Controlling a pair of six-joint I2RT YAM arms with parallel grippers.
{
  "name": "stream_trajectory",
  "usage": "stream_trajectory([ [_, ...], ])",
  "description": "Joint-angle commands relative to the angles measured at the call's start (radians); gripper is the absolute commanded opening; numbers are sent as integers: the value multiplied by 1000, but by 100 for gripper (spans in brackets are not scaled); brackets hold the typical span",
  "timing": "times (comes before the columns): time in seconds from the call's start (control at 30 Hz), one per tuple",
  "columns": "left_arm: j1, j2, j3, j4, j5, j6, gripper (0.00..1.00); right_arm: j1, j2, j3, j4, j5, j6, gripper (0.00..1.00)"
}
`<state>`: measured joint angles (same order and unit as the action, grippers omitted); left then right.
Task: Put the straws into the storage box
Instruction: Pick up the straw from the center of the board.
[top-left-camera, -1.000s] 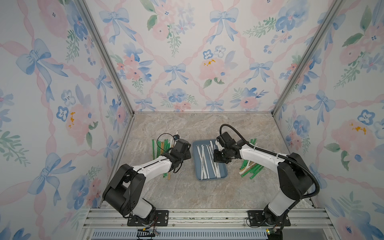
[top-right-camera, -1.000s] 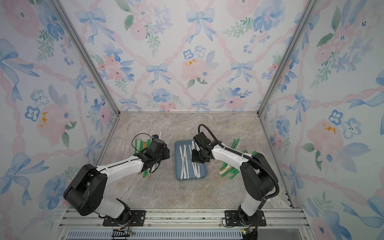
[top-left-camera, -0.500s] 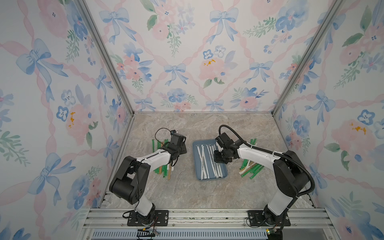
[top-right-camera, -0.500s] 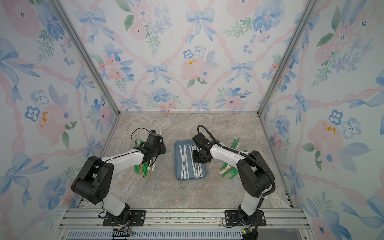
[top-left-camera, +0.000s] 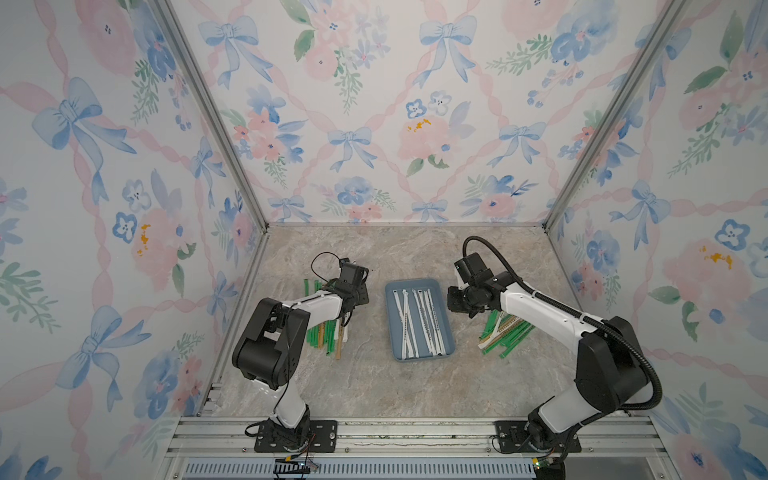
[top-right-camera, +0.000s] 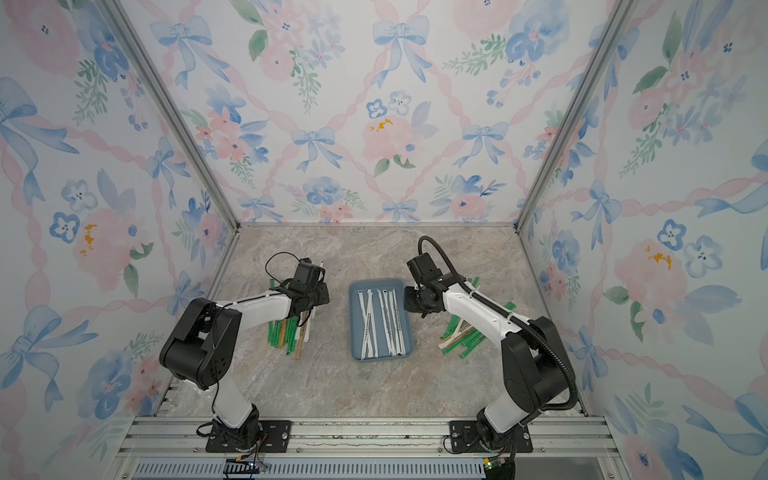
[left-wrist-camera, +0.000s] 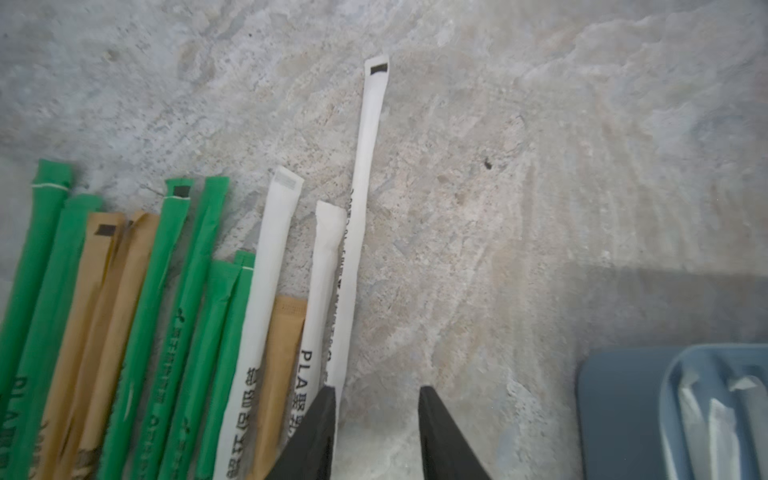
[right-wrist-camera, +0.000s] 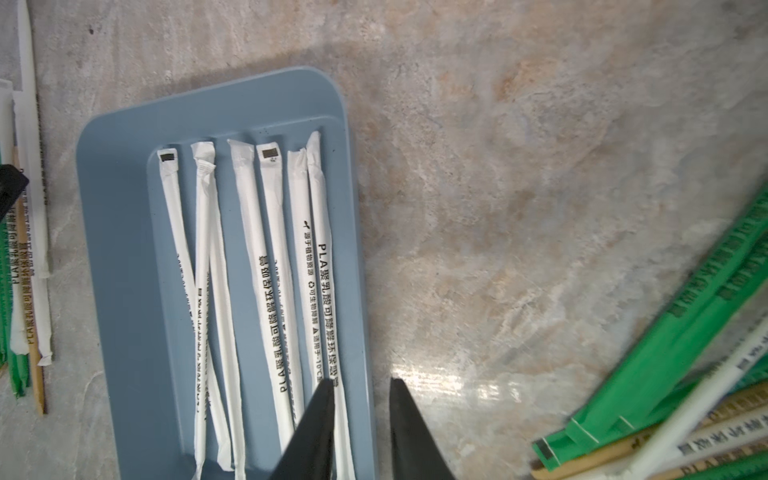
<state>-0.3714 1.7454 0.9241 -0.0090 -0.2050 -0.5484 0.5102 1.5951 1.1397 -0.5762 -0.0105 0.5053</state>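
White right arm (top-left-camera: 540, 308) stretches low beside the storage box (top-left-camera: 392, 332).

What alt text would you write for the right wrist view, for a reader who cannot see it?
Several white wrapped straws lie side by side in a shallow blue-grey tray on a stone-patterned table. The open black claw hangs empty over the tray's rim; green and tan straws lie loose nearby.

tabletop (top-left-camera: 374, 386): marbled grey | walls (top-left-camera: 374, 104): floral bows | speck (left-wrist-camera: 489, 164): dark, maybe dirt
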Motion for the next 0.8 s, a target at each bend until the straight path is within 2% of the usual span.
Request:
stream_trajectory([
  [0.0, 3, 28, 22, -14, -8, 24, 37, -11, -25, -21, -42, 17, -22, 26],
  [0.27, 6, 58, 19, -16, -20, 28, 34, -30, -34, -35, -43, 20, -27, 26],
  [0.77, 4, -20, -23, -20, -75, 49, 34, -42, -50, -65, -23, 12, -16, 26],
])
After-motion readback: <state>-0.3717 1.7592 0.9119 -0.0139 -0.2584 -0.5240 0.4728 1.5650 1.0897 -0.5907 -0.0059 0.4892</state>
